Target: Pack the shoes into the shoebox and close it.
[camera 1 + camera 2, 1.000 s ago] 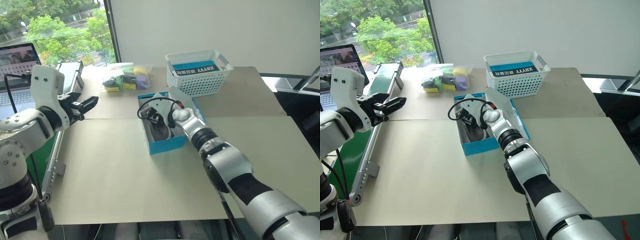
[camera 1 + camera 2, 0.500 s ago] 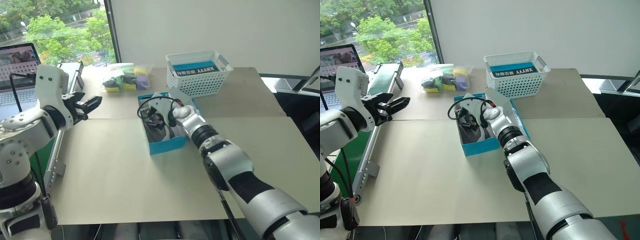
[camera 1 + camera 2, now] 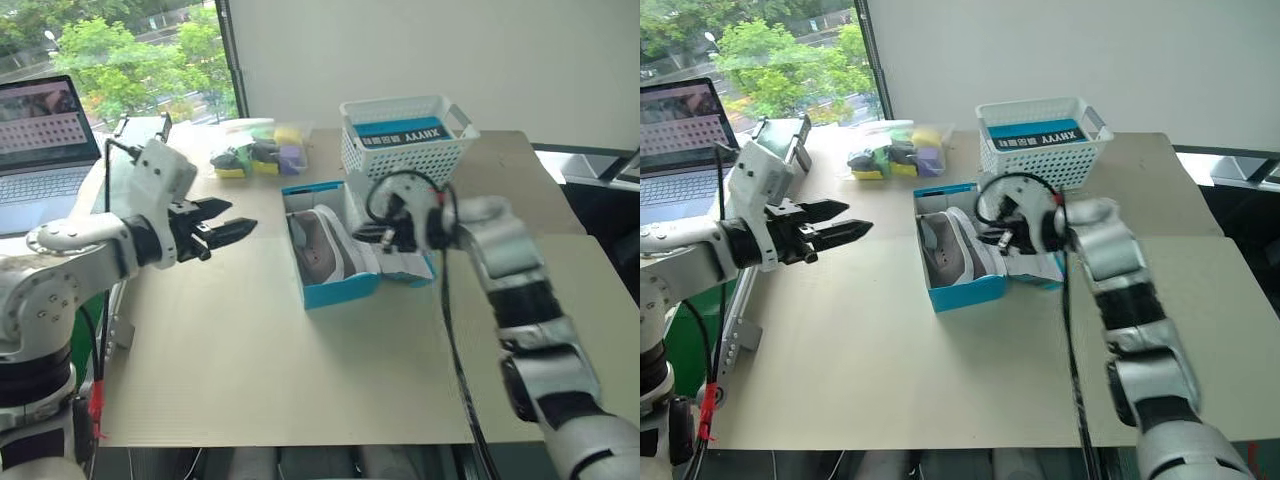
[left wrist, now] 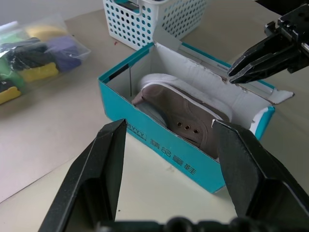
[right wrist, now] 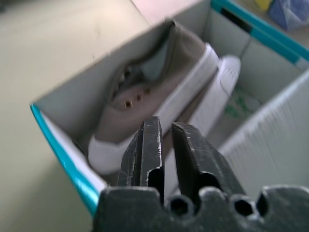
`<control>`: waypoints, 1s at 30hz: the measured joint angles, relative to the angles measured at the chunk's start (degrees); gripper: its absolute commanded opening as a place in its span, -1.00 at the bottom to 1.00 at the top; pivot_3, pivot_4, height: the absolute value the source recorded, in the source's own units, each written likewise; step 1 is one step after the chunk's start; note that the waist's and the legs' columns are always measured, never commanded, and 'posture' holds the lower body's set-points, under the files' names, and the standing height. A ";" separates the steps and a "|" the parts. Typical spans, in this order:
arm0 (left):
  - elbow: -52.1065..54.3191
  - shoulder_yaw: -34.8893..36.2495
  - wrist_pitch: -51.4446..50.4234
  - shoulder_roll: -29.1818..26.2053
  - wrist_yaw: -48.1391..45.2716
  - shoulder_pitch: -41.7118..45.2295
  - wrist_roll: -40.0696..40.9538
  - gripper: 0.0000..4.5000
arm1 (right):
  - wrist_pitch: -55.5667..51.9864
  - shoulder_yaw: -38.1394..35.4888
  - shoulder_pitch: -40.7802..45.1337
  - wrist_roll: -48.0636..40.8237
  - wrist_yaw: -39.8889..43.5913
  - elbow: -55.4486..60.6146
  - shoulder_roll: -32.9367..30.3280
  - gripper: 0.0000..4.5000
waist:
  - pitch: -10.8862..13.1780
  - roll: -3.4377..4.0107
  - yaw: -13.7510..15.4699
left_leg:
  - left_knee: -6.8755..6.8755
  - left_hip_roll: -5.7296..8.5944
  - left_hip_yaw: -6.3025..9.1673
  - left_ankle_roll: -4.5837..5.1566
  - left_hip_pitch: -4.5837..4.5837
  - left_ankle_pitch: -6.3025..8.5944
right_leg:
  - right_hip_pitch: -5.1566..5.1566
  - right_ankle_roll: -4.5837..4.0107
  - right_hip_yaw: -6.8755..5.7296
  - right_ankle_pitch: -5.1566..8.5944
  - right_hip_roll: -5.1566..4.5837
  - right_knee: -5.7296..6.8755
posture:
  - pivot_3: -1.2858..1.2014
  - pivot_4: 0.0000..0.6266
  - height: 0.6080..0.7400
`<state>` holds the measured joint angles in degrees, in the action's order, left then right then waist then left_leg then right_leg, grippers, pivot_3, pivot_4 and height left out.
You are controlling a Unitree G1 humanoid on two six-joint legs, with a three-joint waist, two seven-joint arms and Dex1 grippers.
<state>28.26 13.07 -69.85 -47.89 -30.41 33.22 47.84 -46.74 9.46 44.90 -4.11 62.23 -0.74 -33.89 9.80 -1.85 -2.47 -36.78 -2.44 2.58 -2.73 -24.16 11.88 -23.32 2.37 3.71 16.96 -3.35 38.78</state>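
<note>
- Right claw [image 4: 235, 73] is pinched together with nothing in it, tips hanging just above the right long wall of the box [image 3: 338, 290], right by the flap.
- Straight ahead of and below those tips sit the shoes [image 5: 159, 104], grey-brown, lying on their sides inside the box. One is plain to see. A second pale sole rim pokes out beside it, so I'd guess both are in, but I can't be sure.
- Left claw [image 3: 232, 231] has its fingers spread fairly wide, holding nothing, hovering over bare table [image 3: 250, 360] and pointing at the box, which sits well ahead of it.
- The lid [image 3: 405, 262] hangs out flat on the right claw's side of the box, not closed yet. That looks like the only step left.
- What could go wrong: those closed tips are very close to the wall, so a push there could shove the light cardboard box sideways instead of catching the lid.
- If a shoe rides high, the lid may bounce off its sole rim and not seat.
- The basket [image 3: 405, 140] stands just behind the box, beyond the right claw, so a wide lid swing might clip it.
- With the left claw so far off, nothing braces the box.
</note>
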 measured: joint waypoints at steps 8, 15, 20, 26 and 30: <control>-1.88 -9.61 8.97 -3.99 -13.01 2.16 -3.00 0.33 | -18.60 -7.24 -25.13 -8.57 -2.44 21.80 -9.31 -0.98 | 0.00 -0.01 0.40 | -0.04 0.01 0.02 0.04 0.07 0.01 | 0.20 -0.02 0.03 0.03 0.07 -0.39 | 0.03 -0.52 1.00; -4.97 -18.95 18.57 -6.09 -21.60 4.83 -11.56 0.33 | 4.00 -13.10 -39.27 -6.74 -21.00 10.02 11.41 -0.98 | 0.01 0.02 -0.50 | -0.09 -0.02 -0.16 0.10 0.27 -0.03 | 0.28 -0.01 0.33 0.03 0.17 -0.33 | 0.03 -0.52 1.00; -7.17 -19.49 20.35 -6.60 -25.00 6.12 -14.02 0.33 | 11.54 -14.04 -39.03 -7.63 -26.93 5.67 17.81 -0.98 | 0.01 0.01 -0.70 | -0.10 -0.06 -0.15 0.10 0.33 -0.03 | 0.32 -0.01 0.34 0.03 0.22 -0.24 | 0.03 -0.52 1.00; -7.72 -19.47 20.46 -6.51 -25.68 7.06 -14.51 0.33 | 21.47 -20.50 -32.37 -10.61 -34.22 -8.12 22.81 -0.98 | 0.02 0.04 -0.40 | -0.07 -0.06 -0.15 0.10 0.74 -0.03 | 0.77 0.00 0.32 0.04 0.20 -0.33 | 0.03 -0.52 1.00; -7.68 -19.44 19.79 -6.54 -26.16 7.05 -14.47 0.33 | 28.44 -27.08 -26.80 -13.34 -38.83 -17.67 25.47 -0.98 | 0.03 0.05 -0.16 | -0.05 -0.07 -0.13 0.11 0.72 -0.02 | 0.79 0.00 0.31 0.03 0.21 -0.36 | 0.03 -0.52 1.00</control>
<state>20.57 -6.37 -50.06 -54.42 -56.58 40.28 33.36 -18.30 -17.62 18.10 -17.46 23.40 -18.41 -8.42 9.83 -1.80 -2.62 -36.83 -2.51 2.45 -2.62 -23.44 11.86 -22.53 2.37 4.02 16.99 -3.14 38.42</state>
